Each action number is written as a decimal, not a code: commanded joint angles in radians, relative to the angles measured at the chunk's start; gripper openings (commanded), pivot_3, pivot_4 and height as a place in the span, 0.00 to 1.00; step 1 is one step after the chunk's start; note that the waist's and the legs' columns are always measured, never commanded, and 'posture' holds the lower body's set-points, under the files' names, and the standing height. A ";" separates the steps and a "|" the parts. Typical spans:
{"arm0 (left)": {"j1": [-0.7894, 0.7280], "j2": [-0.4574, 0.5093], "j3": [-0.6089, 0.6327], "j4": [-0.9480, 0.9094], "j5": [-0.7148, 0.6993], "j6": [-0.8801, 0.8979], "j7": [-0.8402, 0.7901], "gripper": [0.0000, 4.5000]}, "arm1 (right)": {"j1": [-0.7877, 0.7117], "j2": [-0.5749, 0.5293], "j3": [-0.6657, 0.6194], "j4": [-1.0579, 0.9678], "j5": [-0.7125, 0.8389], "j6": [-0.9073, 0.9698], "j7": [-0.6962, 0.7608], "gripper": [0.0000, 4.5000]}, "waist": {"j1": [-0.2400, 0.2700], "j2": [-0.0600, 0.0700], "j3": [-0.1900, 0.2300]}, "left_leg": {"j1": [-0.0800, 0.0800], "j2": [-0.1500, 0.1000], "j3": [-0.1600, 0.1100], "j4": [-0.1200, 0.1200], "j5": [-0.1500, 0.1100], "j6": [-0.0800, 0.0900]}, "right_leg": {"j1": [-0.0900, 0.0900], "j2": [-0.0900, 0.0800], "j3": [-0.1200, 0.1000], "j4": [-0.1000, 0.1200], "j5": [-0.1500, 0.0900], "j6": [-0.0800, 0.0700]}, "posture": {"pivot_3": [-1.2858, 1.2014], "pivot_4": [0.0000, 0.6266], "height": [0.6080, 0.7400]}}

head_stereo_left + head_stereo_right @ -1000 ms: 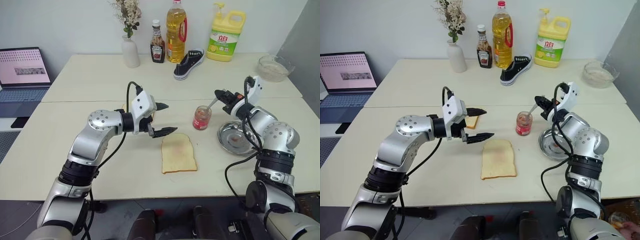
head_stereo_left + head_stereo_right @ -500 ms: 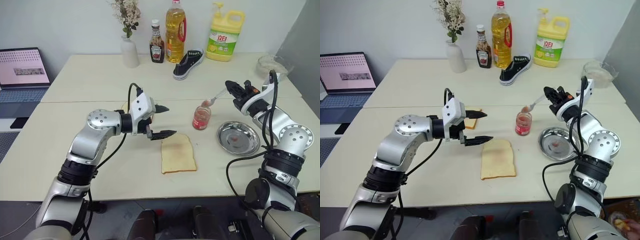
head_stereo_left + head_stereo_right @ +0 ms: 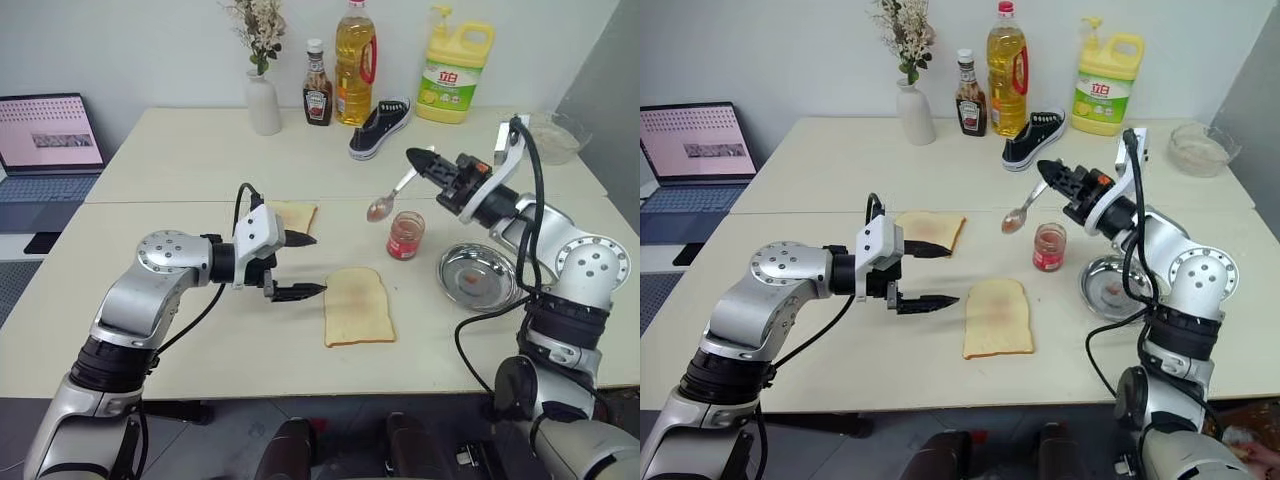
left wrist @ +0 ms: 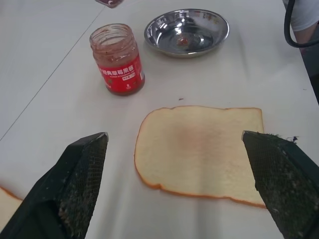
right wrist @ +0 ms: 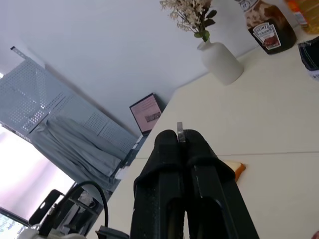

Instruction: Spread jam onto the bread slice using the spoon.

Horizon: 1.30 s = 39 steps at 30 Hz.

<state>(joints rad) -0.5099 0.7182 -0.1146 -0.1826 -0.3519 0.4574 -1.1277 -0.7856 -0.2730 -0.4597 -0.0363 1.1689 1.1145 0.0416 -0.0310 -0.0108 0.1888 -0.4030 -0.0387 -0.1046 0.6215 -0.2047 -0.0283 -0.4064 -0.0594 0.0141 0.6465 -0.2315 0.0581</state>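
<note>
The small shiny silver metal spoon is pinched by its handle between the pressed-together fingers of the right end effector and held in the air, its bowl tipped down and carrying a dab of red, just above and to the left of the small clear glass jar of red jam. The jar is seen standing open on the pale cream desk, beside the round shiny steel dish. The pale cream, roughly square bread slice with a thin tan crust is laid flat in front of the jar, apart from it. The left end effector is held with its black fingers spread wide and empty, just left of that slice. A second slice with an orange-brown crust is seen behind the left end effector.
</note>
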 commanded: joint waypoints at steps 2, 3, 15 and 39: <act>-0.001 0.000 0.022 -0.035 -0.012 0.001 0.019 1.00 | -0.024 -0.093 -0.026 0.058 -0.047 -0.077 0.048 0.00 | 0.000 0.000 0.000 | 0.000 0.000 0.000 0.000 0.000 0.000 | 0.000 0.000 0.000 0.000 0.000 0.000 | 0.52 0.24 1.00; -0.005 -0.002 0.020 -0.032 -0.011 -0.003 0.020 1.00 | -0.019 -0.111 -0.019 0.071 -0.066 -0.092 0.062 0.00 | -0.001 0.000 0.000 | 0.000 0.000 0.001 0.000 0.000 0.000 | 0.000 0.000 0.000 0.000 0.000 0.000 | 0.52 0.24 1.00; -0.064 -0.064 -0.015 -0.002 -0.004 -0.019 0.019 1.00 | 0.031 -0.144 0.131 0.054 -0.275 -0.200 0.177 0.00 | -0.004 0.000 0.000 | 0.000 0.000 0.001 -0.001 0.000 0.000 | 0.000 0.000 0.000 0.000 0.000 0.000 | 0.52 0.24 1.00; -0.025 -0.067 -0.004 -0.057 -0.011 -0.004 0.053 1.00 | 0.162 -0.233 0.602 -0.015 -0.948 -0.740 0.440 0.00 | -0.001 -0.001 0.000 | 0.000 0.000 0.000 -0.001 0.000 0.000 | 0.000 0.000 0.000 -0.001 0.000 0.000 | 0.52 0.24 1.00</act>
<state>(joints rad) -0.5333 0.6496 -0.1344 -0.2010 -0.3517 0.4549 -1.0809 -0.6304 -0.5035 0.1380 -0.0295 0.2629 0.4493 0.4723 -0.0322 -0.0114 0.1892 -0.4027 -0.0386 -0.1045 0.6205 -0.2048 -0.0284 -0.4068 -0.0591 0.0139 0.6456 -0.2317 0.0583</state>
